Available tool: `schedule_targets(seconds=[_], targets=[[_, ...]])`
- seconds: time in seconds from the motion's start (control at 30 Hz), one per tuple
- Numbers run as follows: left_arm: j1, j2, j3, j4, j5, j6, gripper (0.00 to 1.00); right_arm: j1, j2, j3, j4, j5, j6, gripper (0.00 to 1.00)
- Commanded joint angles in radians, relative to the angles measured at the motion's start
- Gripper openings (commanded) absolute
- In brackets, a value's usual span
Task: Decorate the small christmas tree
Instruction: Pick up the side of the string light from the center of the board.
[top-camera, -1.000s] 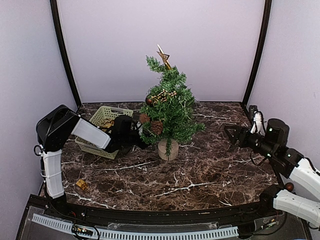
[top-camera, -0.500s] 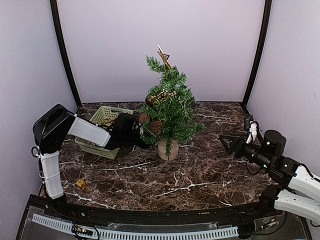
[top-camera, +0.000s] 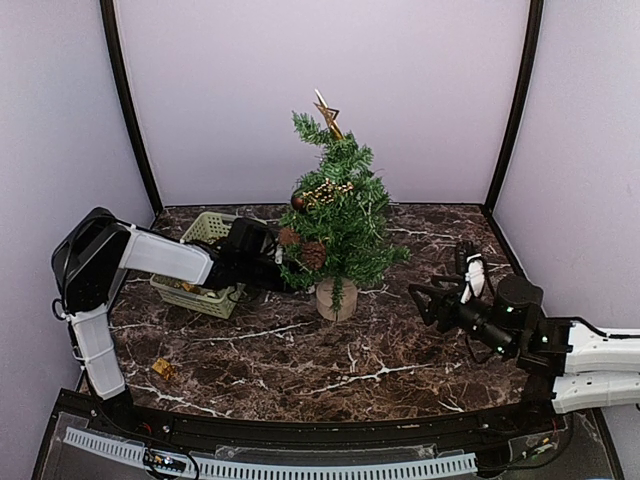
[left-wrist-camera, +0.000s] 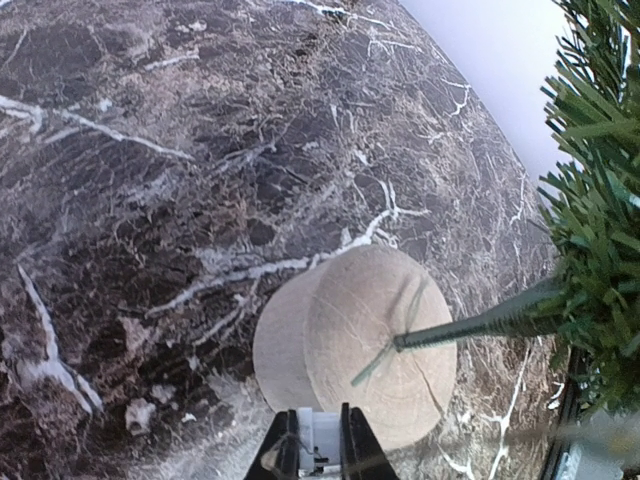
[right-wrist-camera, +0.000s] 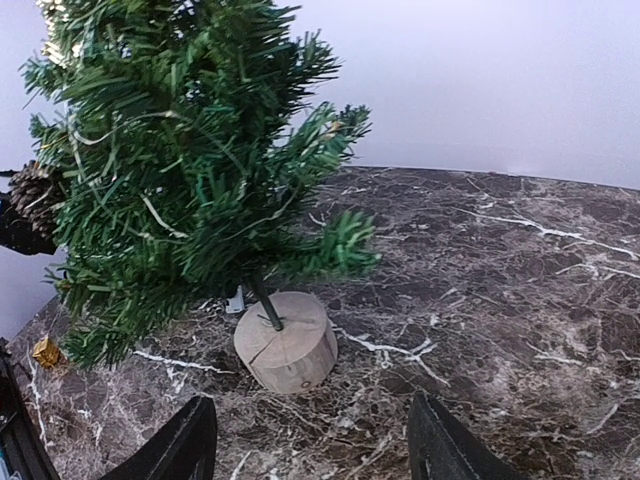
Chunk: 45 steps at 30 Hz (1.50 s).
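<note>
Small christmas tree (top-camera: 340, 215) on dark marble table (top-camera: 400, 350), lilac walls (top-camera: 230, 90); L claw (left-wrist-camera: 312, 445) shut, R claw (right-wrist-camera: 310, 430) open.

On the table (top-camera: 400, 350), the basket (top-camera: 186, 296) stands just left of the small christmas tree (top-camera: 340, 215), a loose ornament (top-camera: 163, 369) farther left and forward.
</note>
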Motion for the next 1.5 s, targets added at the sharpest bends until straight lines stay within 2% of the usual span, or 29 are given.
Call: schedule_targets(seconds=[0.0,0.2,0.4,0.73,1.17,1.47], targets=[[-0.002,-0.073,0.026,-0.078,0.063,-0.062,0.14,0.121,0.080,-0.015,0.193,0.182,-0.020,0.65],[-0.002,-0.112,0.005,-0.072,0.080,-0.133,0.14,0.216,0.255,-0.004,0.342,0.240,0.003,0.65],[-0.005,-0.151,-0.044,-0.006,0.092,-0.234,0.14,0.219,0.433,0.025,0.461,0.188,0.057,0.65],[-0.022,-0.171,-0.104,0.041,0.102,-0.307,0.14,0.219,0.722,0.117,0.667,0.173,0.027,0.67],[-0.044,-0.182,-0.147,0.128,0.133,-0.407,0.14,0.203,0.960,0.203,0.845,0.111,0.062,0.72],[-0.059,-0.197,-0.168,0.159,0.145,-0.447,0.14,0.196,1.012,0.185,0.937,0.126,0.101,0.75]])
